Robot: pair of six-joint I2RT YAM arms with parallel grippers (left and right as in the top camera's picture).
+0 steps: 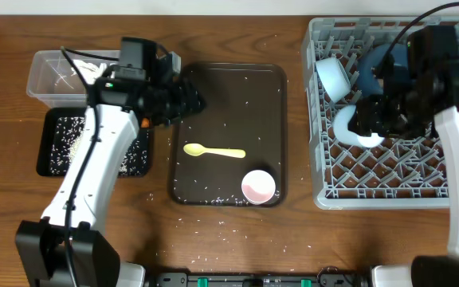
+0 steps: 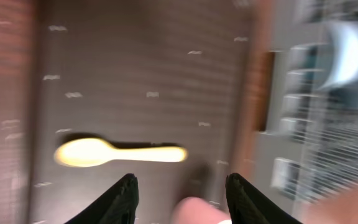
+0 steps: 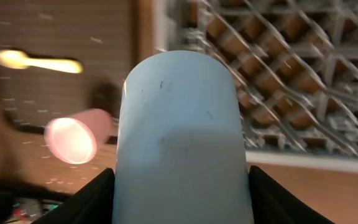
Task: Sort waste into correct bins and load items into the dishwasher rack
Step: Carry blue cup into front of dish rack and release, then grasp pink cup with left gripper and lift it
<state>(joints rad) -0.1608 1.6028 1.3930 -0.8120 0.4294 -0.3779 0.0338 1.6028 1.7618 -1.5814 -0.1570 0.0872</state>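
Trouble is likeliest at the right gripper [image 3: 180, 177], whose two black fingers are pinched on the sides of a small pale-blue plastic cup [image 3: 179, 99]. That wall is smooth and round, so the cup could slip or swivel as it is lowered. The large light-grey pegged plastic dishwasher rack [image 1: 325, 187] lies beneath and ahead of it. A white bowl [image 1: 333, 76] and a large dark-blue bowl [image 1: 377, 64] sit close beside the fingers, where a skewed release could strike them or leave the cup tilted on the pegs. The left gripper [image 2: 180, 182] is spread and empty above the large dark brown serving tray [image 1: 269, 96]. A yellow plastic spoon [image 2: 114, 152] lies flat just ahead of its fingertips, and a small pink cup [image 1: 258, 186] sits farther off. The spoon is thin and low, among loose white rice grains [image 1: 213, 191], so closing fingers may skid it away. A careless descent could also knock the light pink cup.
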